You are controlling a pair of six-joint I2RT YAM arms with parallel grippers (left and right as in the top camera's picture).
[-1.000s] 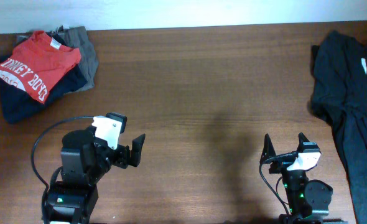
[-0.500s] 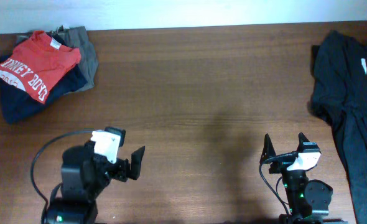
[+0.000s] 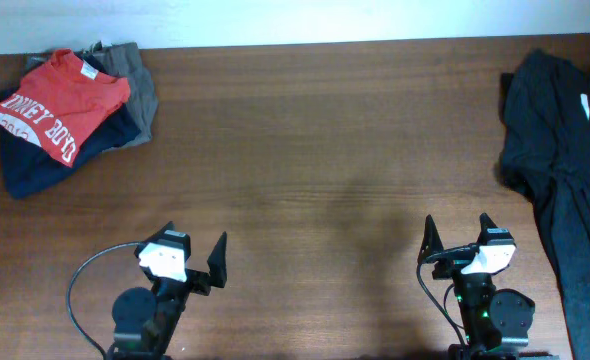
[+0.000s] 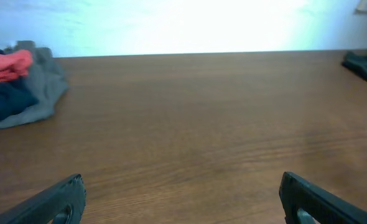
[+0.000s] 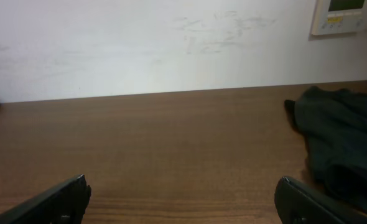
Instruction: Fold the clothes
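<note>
A stack of folded clothes (image 3: 65, 115) lies at the table's far left: a red printed shirt on top of navy and grey garments. It also shows at the left of the left wrist view (image 4: 18, 84). A dark unfolded garment (image 3: 565, 170) is heaped along the right edge and shows at the right of the right wrist view (image 5: 342, 146). My left gripper (image 3: 195, 255) is open and empty at the front left, its fingers wide apart in its wrist view (image 4: 180, 199). My right gripper (image 3: 458, 240) is open and empty at the front right (image 5: 180, 199).
The brown wooden table (image 3: 325, 150) stretches between the two piles. A white wall runs behind its far edge, with a wall panel (image 5: 345, 15) at the upper right of the right wrist view.
My left arm has drawn back toward the front edge and lowered, its gripper now pointing straight ahead. The right arm has not moved.
</note>
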